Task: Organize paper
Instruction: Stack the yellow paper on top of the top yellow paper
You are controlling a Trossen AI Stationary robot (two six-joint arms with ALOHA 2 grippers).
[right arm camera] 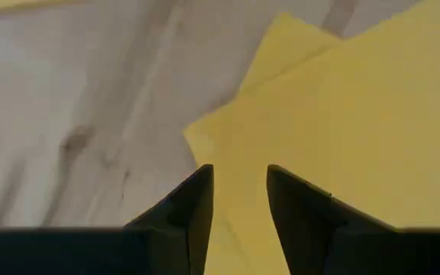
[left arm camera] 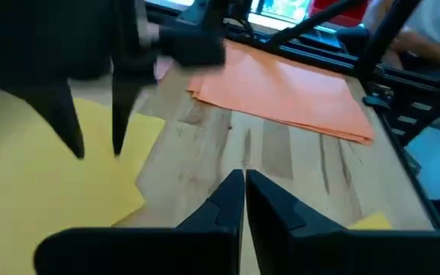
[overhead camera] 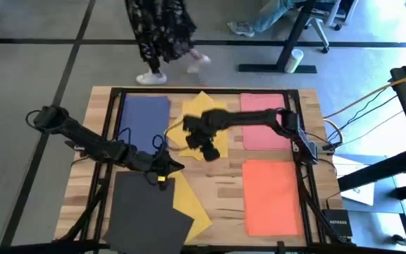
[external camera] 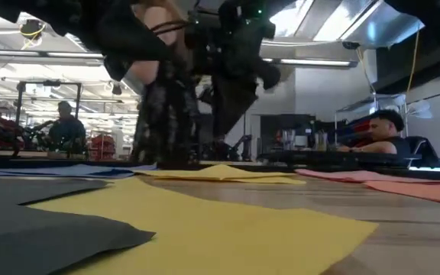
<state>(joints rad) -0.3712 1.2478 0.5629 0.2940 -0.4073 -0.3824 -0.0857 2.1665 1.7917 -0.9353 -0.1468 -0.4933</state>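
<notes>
Near edge of table (overhead camera: 220, 189): dark grey sheet (overhead camera: 146, 212) overlaps the near yellow sheet (overhead camera: 189, 204). Left gripper (overhead camera: 162, 169) hangs just over the top corner of that pair, fingers pressed together, nothing held; its wrist view shows the tips meeting over bare wood.

Near right: orange sheet (overhead camera: 272, 196) lies flat and alone, well apart from the yellow.

Mid-table: right gripper (overhead camera: 204, 144) sits above the far yellow sheet (overhead camera: 204, 106), which looks rotated and, in the wrist view, fanned into more than one layer. Fingers (right arm camera: 193, 206) part-spread with a narrow gap, empty, tips just over the yellow's corner.

Far row: navy sheet (overhead camera: 145, 116) on the left, pink sheet (overhead camera: 265, 120) on the right, both roughly square to the frame.

Step in hand, my read: right arm lining up on the skewed far yellow. Next move calls for lowering onto the corner, pinching the edge only, then dragging to square it or stack it with the near yellow. Left must clear out or pin its stack.
</notes>
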